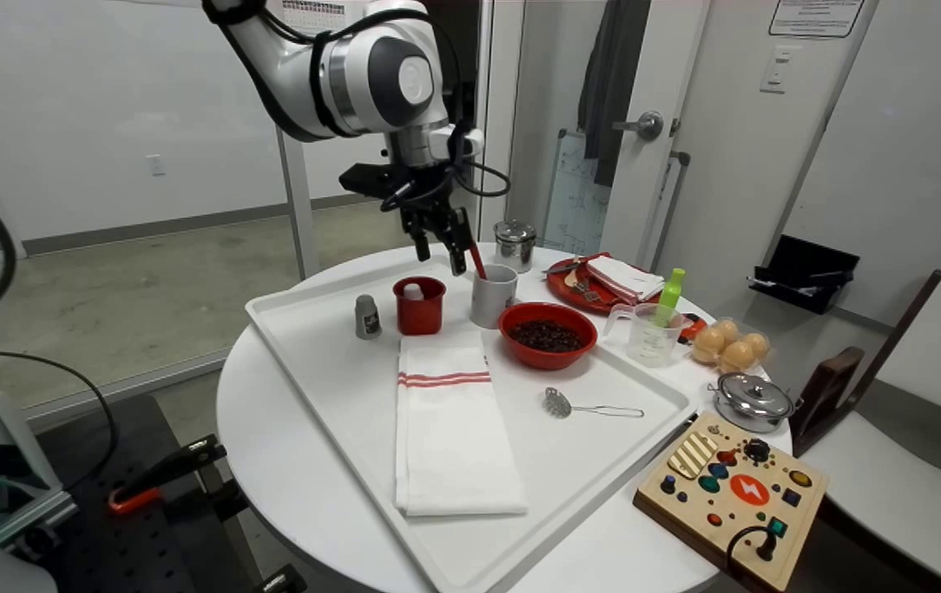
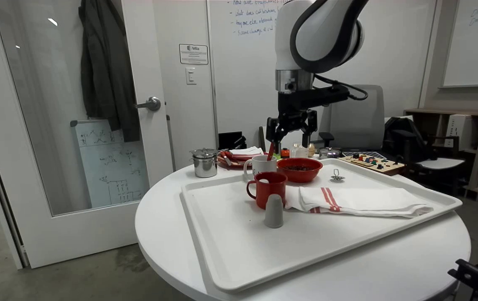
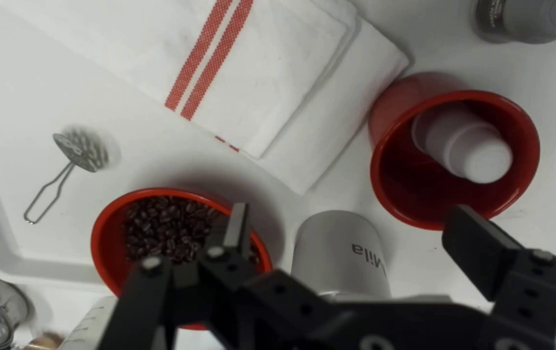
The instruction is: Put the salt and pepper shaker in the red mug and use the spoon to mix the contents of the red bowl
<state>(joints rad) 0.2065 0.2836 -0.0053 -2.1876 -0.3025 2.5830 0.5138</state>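
Your shaker step looks half done; gripper [image 2: 291, 146] spread, next grasp the red spoon, standing in the white mug

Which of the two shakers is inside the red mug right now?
The whitish shaker: it sits inside the red mug, while the grey shaker stands upright on the tray, outside the mug.

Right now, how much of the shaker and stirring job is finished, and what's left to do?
Done: the white shaker is inside the red mug.
In hand: nothing; the gripper is open and empty.
Left: the gray shaker stands on the tray, outside the mug. Mixing looks left too: the red bowl has dark beans with nothing stuck in them, and the silver spoon-like tool rests on the tray.
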